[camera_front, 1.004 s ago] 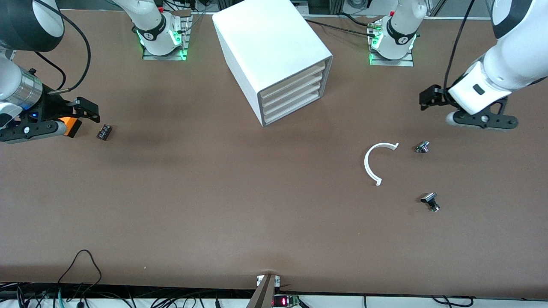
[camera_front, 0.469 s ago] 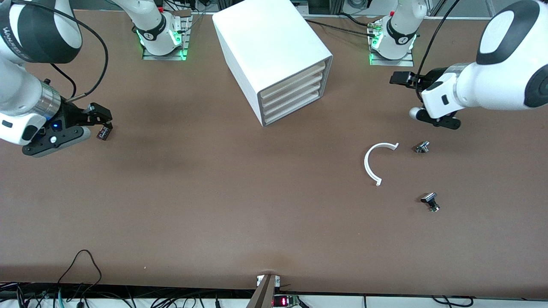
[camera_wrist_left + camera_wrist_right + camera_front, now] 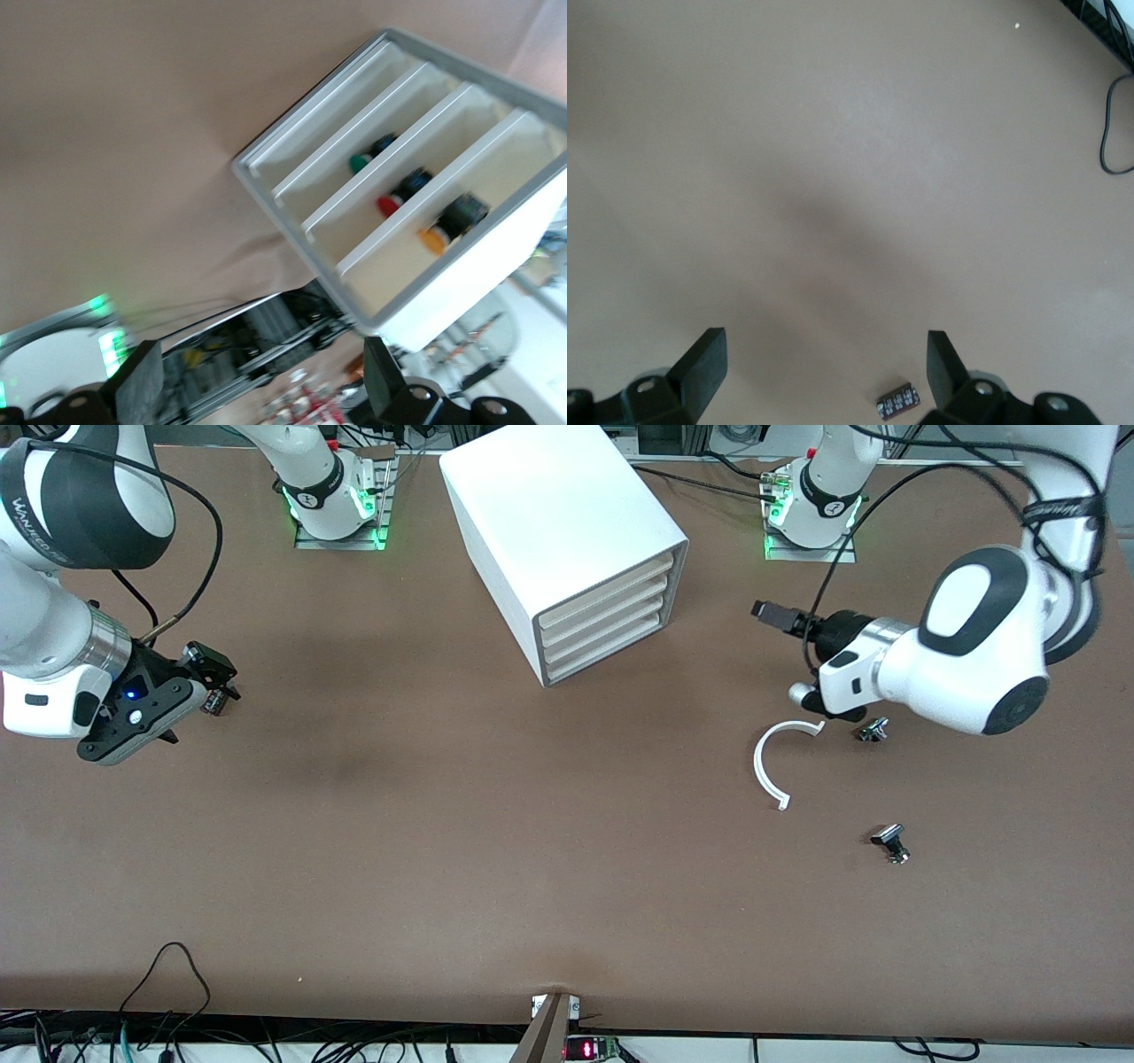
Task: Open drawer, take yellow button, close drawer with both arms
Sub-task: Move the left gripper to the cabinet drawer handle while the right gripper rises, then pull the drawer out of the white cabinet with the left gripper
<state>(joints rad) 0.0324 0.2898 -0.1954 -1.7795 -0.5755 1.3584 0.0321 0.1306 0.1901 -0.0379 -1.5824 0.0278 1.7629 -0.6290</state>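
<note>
The white cabinet (image 3: 567, 522) stands at the back middle of the table with its four drawers (image 3: 602, 615) open at the front. In the left wrist view the drawer fronts (image 3: 399, 168) face me. The orange-capped button (image 3: 434, 237) lies inside the end drawer next to the cabinet's broad outer face. A green one and a red one lie in the two middle drawers. My left gripper (image 3: 769, 614) is open and empty in the air, apart from the drawer fronts toward the left arm's end; it also shows in the left wrist view (image 3: 257, 390). My right gripper (image 3: 215, 677) is open and empty, high over the table at the right arm's end; it also shows in the right wrist view (image 3: 824, 367).
A small black cylinder (image 3: 897, 401) lies on the table by one right finger. A white C-shaped ring (image 3: 769, 766) and two small metal parts (image 3: 873, 730) (image 3: 892, 843) lie below and nearer the camera than the left arm. Cables run along the table's near edge.
My left arm has swung in from the table's end toward the cabinet, and its gripper now faces the drawer fronts. My right gripper has shifted over the small black cylinder.
</note>
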